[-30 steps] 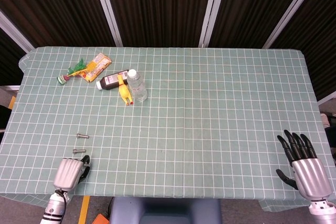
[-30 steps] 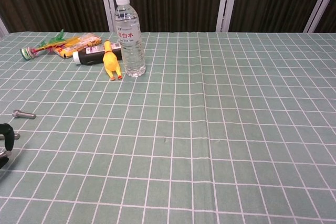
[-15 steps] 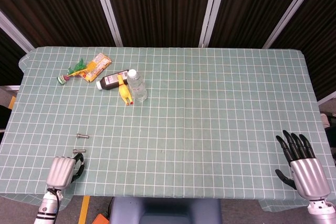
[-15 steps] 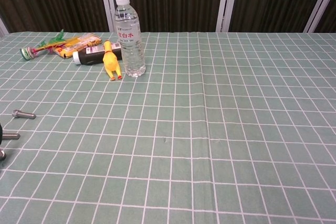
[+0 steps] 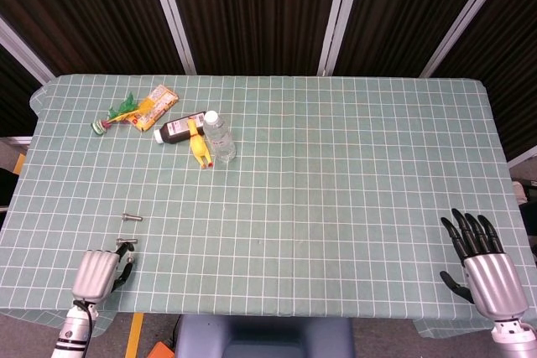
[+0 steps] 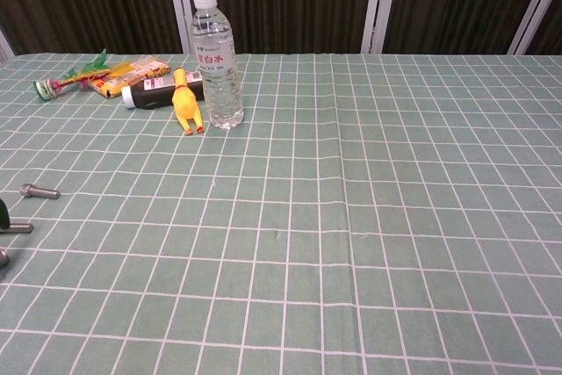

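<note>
Your left hand [image 5: 99, 272] sits at the near left edge with fingers curled beside the near bolt [image 5: 126, 242], not yet gripping it, so grip it gently next, while your right hand [image 5: 482, 262] rests spread and empty, near right.

Table [image 5: 336, 207]: covered in a pale green cloth ruled with a white grid. Water bottle [image 6: 216, 59]: clear, white cap, white label with red characters. Rubber chicken [image 6: 185, 101]: yellow, with red feet. Dark bottle [image 6: 162, 90]: brown-black, white cap and label. Snack packet [image 5: 153, 106]: orange and yellow. Shuttlecock toy [image 5: 116, 115]: green feathers, some red. Bolts [image 6: 39, 191]: grey metal. Left hand [image 5: 96, 272] and right hand [image 5: 480, 262]: silver backs, black fingers. Backdrop: black corrugated panels with white struts.
</note>
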`<state>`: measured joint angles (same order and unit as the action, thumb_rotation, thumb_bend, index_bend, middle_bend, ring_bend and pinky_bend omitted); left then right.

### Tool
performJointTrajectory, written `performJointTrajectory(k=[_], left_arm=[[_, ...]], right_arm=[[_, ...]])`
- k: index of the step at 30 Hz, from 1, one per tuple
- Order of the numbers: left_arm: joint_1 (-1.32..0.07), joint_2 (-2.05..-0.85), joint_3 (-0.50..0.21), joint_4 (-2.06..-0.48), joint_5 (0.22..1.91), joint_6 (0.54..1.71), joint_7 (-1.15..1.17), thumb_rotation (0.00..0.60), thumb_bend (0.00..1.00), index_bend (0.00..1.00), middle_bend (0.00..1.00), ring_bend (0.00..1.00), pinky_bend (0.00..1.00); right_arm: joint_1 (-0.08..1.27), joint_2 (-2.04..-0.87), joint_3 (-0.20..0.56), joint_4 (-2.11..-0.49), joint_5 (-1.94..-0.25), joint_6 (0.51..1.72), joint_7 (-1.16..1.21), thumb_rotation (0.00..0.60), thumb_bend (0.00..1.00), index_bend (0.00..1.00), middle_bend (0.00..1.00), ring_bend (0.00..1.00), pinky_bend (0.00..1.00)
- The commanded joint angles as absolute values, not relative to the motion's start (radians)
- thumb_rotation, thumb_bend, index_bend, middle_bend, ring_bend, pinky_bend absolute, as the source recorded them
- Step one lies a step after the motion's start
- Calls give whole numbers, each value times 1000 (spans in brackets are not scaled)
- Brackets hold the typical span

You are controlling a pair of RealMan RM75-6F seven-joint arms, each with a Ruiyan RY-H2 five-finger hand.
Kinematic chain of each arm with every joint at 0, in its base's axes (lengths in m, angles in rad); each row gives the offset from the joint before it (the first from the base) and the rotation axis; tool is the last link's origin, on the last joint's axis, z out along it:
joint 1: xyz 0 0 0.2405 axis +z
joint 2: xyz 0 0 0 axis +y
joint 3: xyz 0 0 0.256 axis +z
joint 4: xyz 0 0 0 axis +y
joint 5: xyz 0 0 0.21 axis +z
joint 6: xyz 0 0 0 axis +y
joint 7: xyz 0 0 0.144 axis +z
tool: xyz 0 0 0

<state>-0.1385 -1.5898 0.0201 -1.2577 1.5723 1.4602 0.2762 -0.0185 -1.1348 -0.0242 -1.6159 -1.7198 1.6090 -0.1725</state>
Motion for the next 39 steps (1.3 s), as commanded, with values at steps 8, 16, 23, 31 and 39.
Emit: performJointTrajectory(k=[8,16,23,31,39], left_arm=[[-158,-1474,-4,-1423,1600,1489,200,600,389,414,1000,1000,1000],[-214,-1397,-32,-1562,1549,1379,287,600,388,445,1000,1000,1000],[-285,-1367,-79,-1686,1371,1228,516,600,384,466,1000,1000,1000],[-356,-1402,-114,-1778,1209,1192,810,600,356,464,1000,1000,1000],[-416,-1433,-114,-1816,1004,1207,1067,600,324,423,1000,1000,1000]], right_arm=[[-18,-1137,-26,-1617,-1720,1605,-180,600,283,0,0,0,0],[-19,-1135,-27,-1618,-1722,1607,-176,600,283,0,0,0,0],[-20,-1136,-28,-1618,-1724,1608,-179,600,283,0,0,0,0],[-18,-1138,-28,-1617,-1722,1604,-183,600,283,0,0,0,0],[-24,-1128,-27,-1617,-1727,1621,-161,600,283,0,0,0,0]])
